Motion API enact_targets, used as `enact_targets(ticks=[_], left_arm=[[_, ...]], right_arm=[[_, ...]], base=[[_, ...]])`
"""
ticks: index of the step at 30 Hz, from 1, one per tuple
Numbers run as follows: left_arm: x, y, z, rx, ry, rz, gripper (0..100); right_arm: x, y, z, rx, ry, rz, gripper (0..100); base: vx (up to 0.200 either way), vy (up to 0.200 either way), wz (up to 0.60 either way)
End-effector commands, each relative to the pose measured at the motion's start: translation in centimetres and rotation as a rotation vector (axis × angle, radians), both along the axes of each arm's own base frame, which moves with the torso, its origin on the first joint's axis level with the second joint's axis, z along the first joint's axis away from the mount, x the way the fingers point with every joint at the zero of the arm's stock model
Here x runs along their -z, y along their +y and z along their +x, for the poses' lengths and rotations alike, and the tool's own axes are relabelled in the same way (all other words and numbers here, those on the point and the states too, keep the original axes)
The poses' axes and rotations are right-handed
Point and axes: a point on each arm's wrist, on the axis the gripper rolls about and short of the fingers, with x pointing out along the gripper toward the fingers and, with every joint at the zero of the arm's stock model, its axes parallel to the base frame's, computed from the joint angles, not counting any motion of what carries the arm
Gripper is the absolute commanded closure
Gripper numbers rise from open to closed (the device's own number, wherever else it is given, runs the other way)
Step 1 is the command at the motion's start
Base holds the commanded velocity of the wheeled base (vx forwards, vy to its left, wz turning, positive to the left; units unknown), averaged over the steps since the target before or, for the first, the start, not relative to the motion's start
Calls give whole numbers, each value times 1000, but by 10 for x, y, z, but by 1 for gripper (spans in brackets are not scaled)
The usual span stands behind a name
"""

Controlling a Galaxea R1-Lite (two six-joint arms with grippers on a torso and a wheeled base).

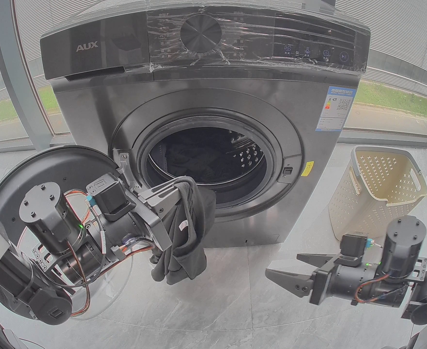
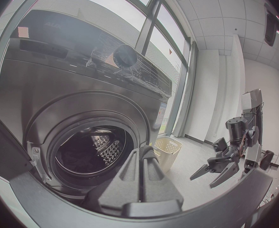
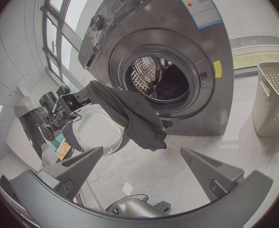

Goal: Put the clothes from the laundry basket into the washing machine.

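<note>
Here the left gripper (image 1: 179,187) clamps a dark garment (image 1: 186,253) that hangs just before the washing machine (image 1: 102,107) drum mouth; the right gripper (image 1: 282,264) hangs with fingers spread, near the laundry basket (image 1: 363,204)

My head camera looks forward and down at the washing machine (image 1: 102,107), near enough that it fills the upper centre of the frame, with the laundry basket (image 1: 363,199) at right. My left wrist camera sits low and close, facing up over the left gripper (image 2: 143,152), clamped on a dark garment (image 2: 147,149), into the drum (image 2: 88,152); the right wrist camera looks from farther back, past the right gripper (image 3: 140,149). All three share the drum and laundry basket.
</note>
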Motion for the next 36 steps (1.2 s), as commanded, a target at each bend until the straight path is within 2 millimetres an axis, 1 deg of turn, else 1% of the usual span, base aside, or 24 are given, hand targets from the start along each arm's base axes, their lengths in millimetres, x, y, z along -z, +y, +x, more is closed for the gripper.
enact_targets(ticks=[1, 3, 8, 9, 10, 13, 17, 25, 29, 32, 36], left_arm=[[1, -3, -1, 3, 4, 2, 100], [0, -3, -1, 3, 2, -1, 100], [0, -3, -1, 3, 1, 0, 100], [0, -3, -1, 3, 1, 0, 100], [0, -3, -1, 3, 0, -1, 100], [0, -3, -1, 5, -1, -3, 100], [-2, -4, 0, 6, -6, -6, 100], [-2, -8, -3, 23, -6, -6, 100], [-1, -10, -5, 34, -4, -5, 100], [-1, -10, -5, 35, -5, -4, 100], [-2, -11, -6, 40, -8, -6, 100]], right_arm=[[23, 33, 38, -3, 27, -62, 0], [35, 47, 56, -12, 23, -97, 0], [60, 61, 81, -16, 17, -162, 0], [60, 61, 81, -16, 17, -162, 0], [67, 66, 86, -24, 16, -182, 0], [77, 70, 91, -28, 25, -199, 0], [81, 75, 95, -32, 23, -201, 0], [89, 92, 109, -53, -20, -207, 0], [90, 106, 118, -65, -51, -190, 0], [93, 113, 123, -76, -78, -197, 0], [94, 123, 126, -90, -97, -187, 0]], base=[[0, 0, 0], [0, 0, 0], [0, 0, 0], [0, 0, 0], [0, 0, 0], [0, 0, 0], [0, 0, 0], [0, 0, 0], [0, 0, 0], [0, 0, 0], [0, 0, 0]])
